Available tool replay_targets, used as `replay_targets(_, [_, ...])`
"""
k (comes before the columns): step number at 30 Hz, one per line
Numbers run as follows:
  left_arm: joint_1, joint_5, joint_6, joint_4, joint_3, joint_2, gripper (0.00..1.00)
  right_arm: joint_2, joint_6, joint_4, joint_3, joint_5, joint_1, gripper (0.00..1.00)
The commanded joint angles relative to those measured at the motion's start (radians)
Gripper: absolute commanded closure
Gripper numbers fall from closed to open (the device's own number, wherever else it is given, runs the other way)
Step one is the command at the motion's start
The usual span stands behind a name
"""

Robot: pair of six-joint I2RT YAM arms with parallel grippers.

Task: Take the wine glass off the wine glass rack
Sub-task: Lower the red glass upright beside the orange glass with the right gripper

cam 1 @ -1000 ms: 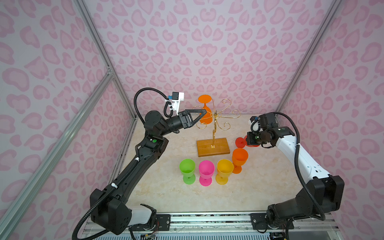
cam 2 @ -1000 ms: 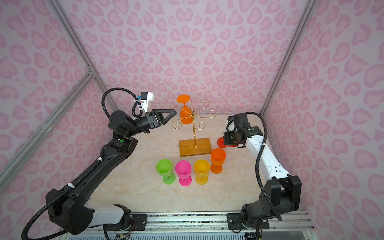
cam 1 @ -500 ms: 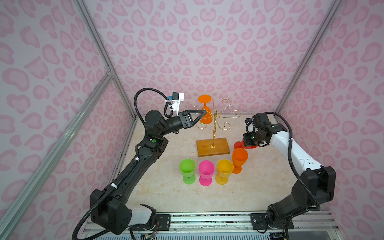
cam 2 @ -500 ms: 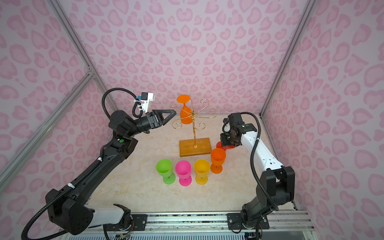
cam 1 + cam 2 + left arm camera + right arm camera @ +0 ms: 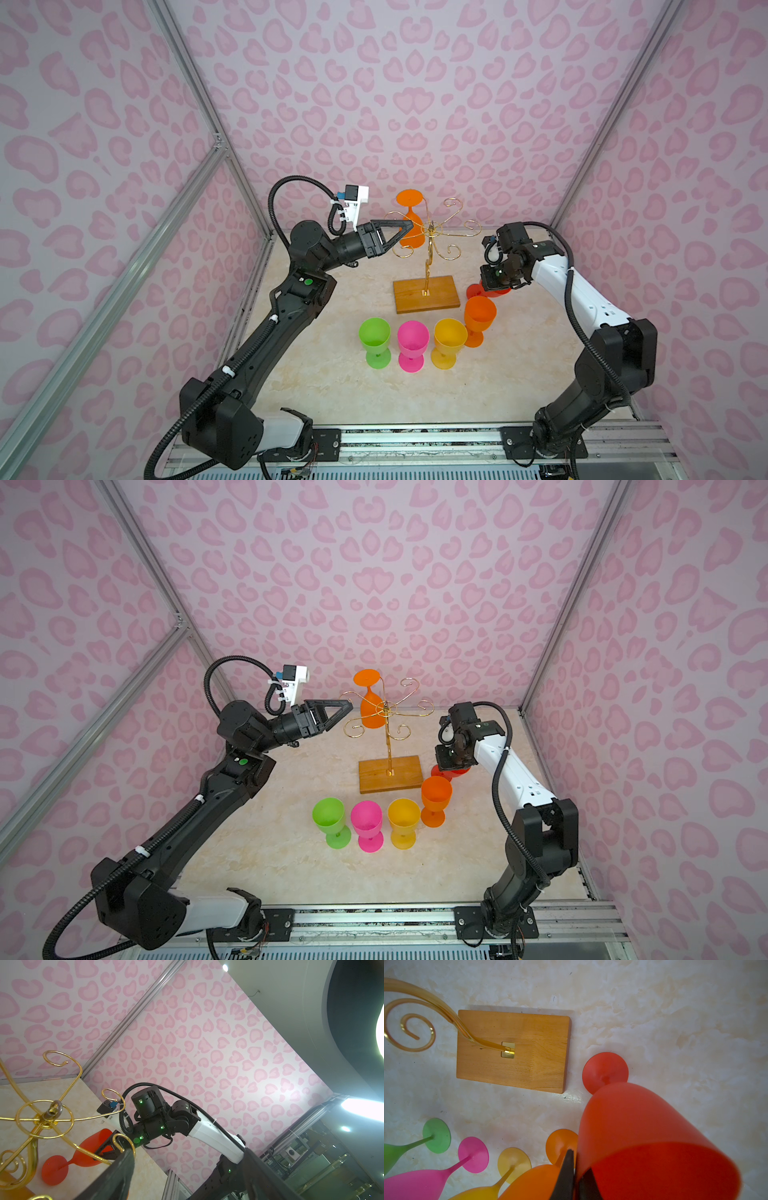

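Fingers first: the left fingers stand wide apart and empty, tips just beside the bowl of the orange glass, which hangs upside down from the rack. We see no contact. The right fingers are clamped on the rim of a red glass, tilted beside the rack's wooden base. Whether its foot rests on the counter, we cannot tell. A green glass, pink glass, yellow glass and second orange glass stand in front. We judge five glasses off, one left. The left arm reaches level toward the rack top; the right arm bends downward.
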Motion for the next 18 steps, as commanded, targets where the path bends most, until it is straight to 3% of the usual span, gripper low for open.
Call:
replay_targets(1, [0.002,0.009,0.017,0.011,0.0,-0.007,0.16,0.015,-0.006,-0.035,0.001,0.014,0.012,0.88])
replay_targets(8, [0.003,0.01,0.02,0.007,-0.006,-0.011,0.16,-0.001,0.003,-0.014,0.034,0.001,0.017,0.78])
replay_targets(18, [0.005,0.007,0.023,0.007,-0.018,-0.021,0.15,0.002,0.009,0.0,0.049,0.011,0.018,0.77])
